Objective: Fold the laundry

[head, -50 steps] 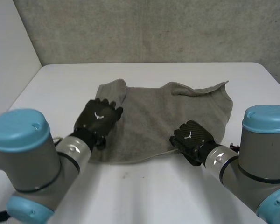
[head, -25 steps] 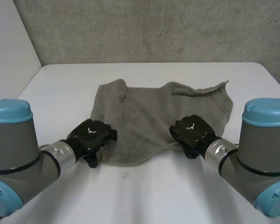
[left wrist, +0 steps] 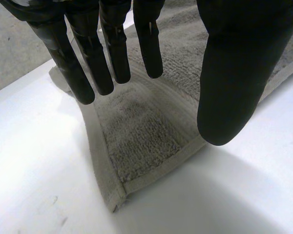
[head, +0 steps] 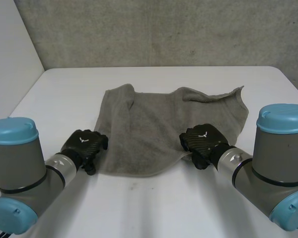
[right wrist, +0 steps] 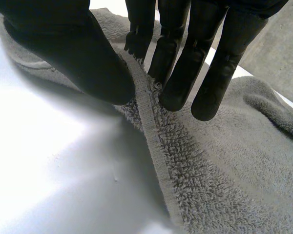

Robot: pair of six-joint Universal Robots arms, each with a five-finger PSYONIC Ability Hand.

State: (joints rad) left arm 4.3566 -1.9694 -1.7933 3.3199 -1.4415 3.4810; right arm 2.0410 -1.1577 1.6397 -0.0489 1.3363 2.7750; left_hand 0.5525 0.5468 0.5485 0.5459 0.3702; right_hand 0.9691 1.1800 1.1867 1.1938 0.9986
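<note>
Thing to fold: a grey towel (head: 159,129), spread mostly flat in the middle of the white table (head: 154,208). Its side toward the table's far edge is rumpled and partly turned over.
Left robot hand (head: 83,144): at the towel's corner nearest the table's near-left corner. Its fingers are straight and the thumb stands well apart. It hangs over the corner and has hold of nothing.
Right robot hand (head: 202,140): on the towel's border facing the table's near edge, toward the right. The border runs up between thumb and straight fingers, and they appear to pinch it.
Step in hand: I judge this to be taking hold of the near side before the first fold. One hand looks set and the other is not yet gripping.
Next move calls for: the left robot hand to come down and close thumb and fingers on its corner. Then both should lift together and carry the near side toward the table's far edge, keeping the cloth taut between them.
Count: one towel, two robot hands, one table.
</note>
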